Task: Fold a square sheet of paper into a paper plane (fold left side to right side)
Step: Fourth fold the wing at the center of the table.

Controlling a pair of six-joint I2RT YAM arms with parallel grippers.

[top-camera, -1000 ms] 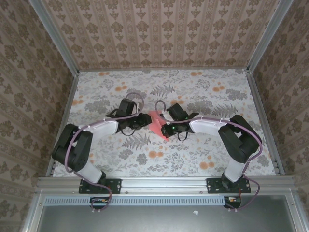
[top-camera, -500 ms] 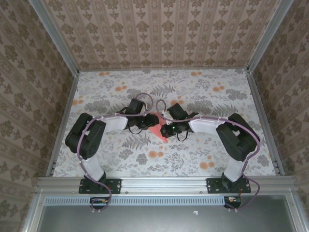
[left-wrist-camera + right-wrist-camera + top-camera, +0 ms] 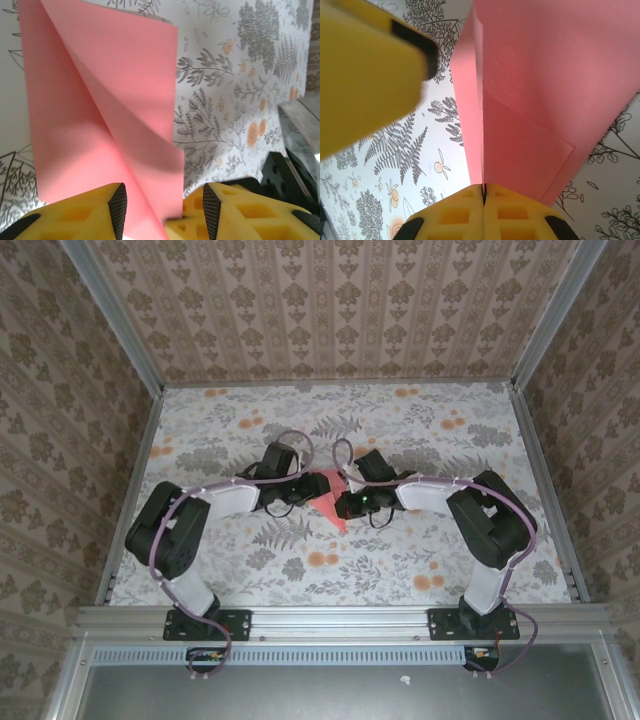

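Top external | right arm point(image 3: 435, 492) folded inward | right end effector point(image 3: 341, 508) pinches paper point(image 3: 335, 521)

The flowery worktop point(image 3: 250, 430) is carrying a folded pink sheet of paper point(image 3: 333, 512), which is lying in its middle.

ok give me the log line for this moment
folded pink paper: partly folded, flap lifted | left end effector: open, paper in the gap | right end effector: shut on the paper

paper sheet point(image 3: 545, 75) cropped at top, finger point(image 3: 365, 70) of left tool point(image 3: 162, 207) blurred
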